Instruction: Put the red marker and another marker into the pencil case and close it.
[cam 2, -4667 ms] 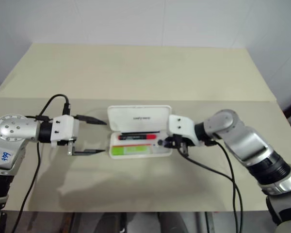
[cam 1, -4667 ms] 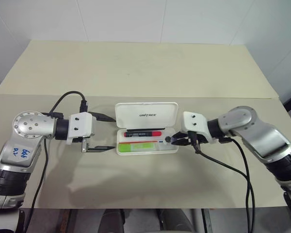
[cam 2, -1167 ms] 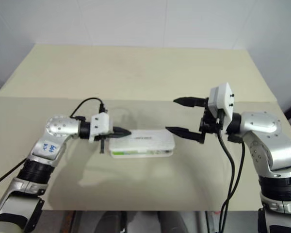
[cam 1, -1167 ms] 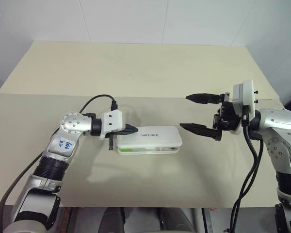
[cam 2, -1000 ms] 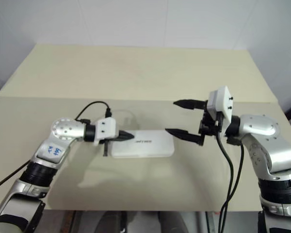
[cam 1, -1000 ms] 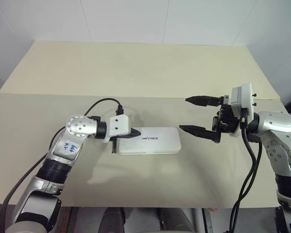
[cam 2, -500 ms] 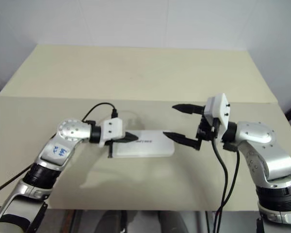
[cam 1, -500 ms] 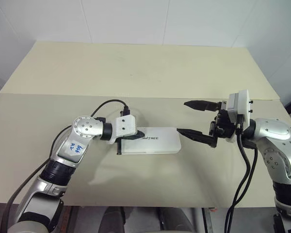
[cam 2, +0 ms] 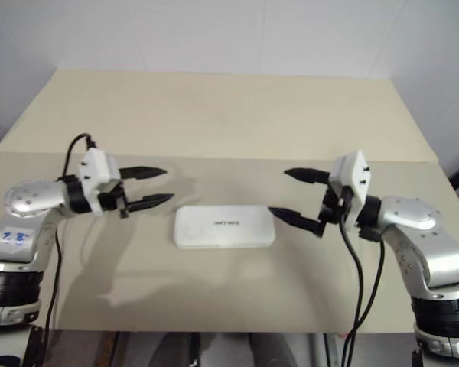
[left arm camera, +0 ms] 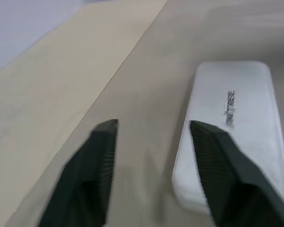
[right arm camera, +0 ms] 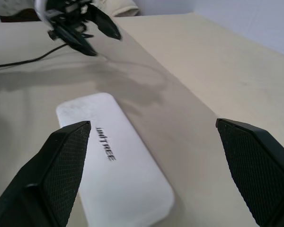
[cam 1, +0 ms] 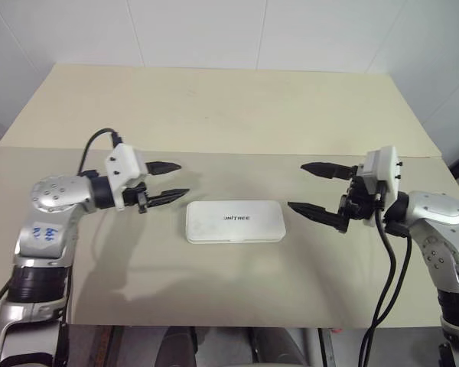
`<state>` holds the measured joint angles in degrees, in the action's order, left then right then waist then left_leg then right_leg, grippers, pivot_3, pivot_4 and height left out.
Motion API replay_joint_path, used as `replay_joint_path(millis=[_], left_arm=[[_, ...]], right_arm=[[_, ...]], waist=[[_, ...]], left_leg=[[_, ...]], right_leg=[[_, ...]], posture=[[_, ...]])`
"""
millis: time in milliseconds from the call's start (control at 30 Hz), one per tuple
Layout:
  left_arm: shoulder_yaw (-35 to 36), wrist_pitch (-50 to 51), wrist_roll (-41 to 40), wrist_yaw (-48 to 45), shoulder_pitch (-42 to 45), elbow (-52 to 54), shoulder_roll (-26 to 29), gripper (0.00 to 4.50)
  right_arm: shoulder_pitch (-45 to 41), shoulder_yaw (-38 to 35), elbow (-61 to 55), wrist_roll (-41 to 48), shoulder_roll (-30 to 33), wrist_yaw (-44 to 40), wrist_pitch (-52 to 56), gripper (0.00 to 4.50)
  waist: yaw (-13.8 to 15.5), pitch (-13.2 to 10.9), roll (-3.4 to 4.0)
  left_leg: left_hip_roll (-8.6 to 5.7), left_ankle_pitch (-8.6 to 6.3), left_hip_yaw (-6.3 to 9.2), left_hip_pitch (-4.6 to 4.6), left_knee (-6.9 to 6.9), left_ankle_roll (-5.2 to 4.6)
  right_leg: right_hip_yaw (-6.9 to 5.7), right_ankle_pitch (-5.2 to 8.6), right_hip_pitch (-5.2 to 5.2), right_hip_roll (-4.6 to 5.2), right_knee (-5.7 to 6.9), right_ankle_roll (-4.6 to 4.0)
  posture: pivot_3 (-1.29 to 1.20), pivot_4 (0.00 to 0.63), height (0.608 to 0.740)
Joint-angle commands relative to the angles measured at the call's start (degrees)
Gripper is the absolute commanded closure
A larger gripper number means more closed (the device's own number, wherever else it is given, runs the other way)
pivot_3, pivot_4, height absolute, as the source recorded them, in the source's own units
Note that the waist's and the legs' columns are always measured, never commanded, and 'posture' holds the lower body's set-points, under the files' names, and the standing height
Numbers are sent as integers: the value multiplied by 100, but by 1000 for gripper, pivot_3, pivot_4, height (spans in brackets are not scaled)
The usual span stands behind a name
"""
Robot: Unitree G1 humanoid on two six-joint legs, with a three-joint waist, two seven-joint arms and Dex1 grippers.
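The pencil case [cam 1: 234,222] lies flat on the beige bench [cam 1: 229,115], lid down and fully shut, its long side running parallel to the bench's near edge and roughly midway between the bench's left and right edges. The black "UNITREE" lettering [cam 1: 235,219] faces up on the white lid. With the lid shut, neither marker can be seen. The left gripper [cam 1: 170,181] hangs above the bench just off the case's left end, clear of it, pointing toward the right edge; its two black fingers [left arm camera: 97,175] stand apart with nothing between them, and in the left wrist view the case's end shows beside one fingertip without contact. The right gripper [cam 1: 310,188] is held off the case's right end, pointing toward the left edge, its fingers [right arm camera: 61,170] spread wide and empty, the lower one close to the case's right end but not touching it. A black cable [cam 1: 386,283] hangs from the right wrist.
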<state>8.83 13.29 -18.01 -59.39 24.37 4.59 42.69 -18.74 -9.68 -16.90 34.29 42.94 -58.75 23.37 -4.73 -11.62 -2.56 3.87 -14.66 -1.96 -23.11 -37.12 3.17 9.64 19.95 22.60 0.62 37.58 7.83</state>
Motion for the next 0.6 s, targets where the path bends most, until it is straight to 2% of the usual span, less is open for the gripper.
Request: replay_joint_path(millis=[33,100,300,600], left_arm=[[471,-166,-154,-73,-161,35,351,641],[604,-226,-157,-65,-135,-123,483,25],[495,-191,-144,59,34,-189,488,25],[332,-134,-123,211,-146,50,307,25]], right_arm=[[28,-350,119,10,308,-294,-248,0],[-26,-438,287,-37,455,-383,-337,0],[15,-615,532,-146,721,-552,-537,0],[429,-541,63,-180,588,-287,-549,0]], waist=[[-1,0,0],[0,0,0],[3,0,0],[-18,0,0]], left_leg=[[1,0,0,0,0,0],[1,0,0,0,0,0],[0,0,-1,-1,3,0],[2,-2,-4,-1,6,1]], right_leg=[[-1,0,0,-1,-1,0],[-1,0,0,0,-2,-1],[-1,0,-1,1,-8,-1],[2,0,1,-1,-10,0]], posture=[[0,150,740],[0,150,740],[0,150,740],[0,150,740]])
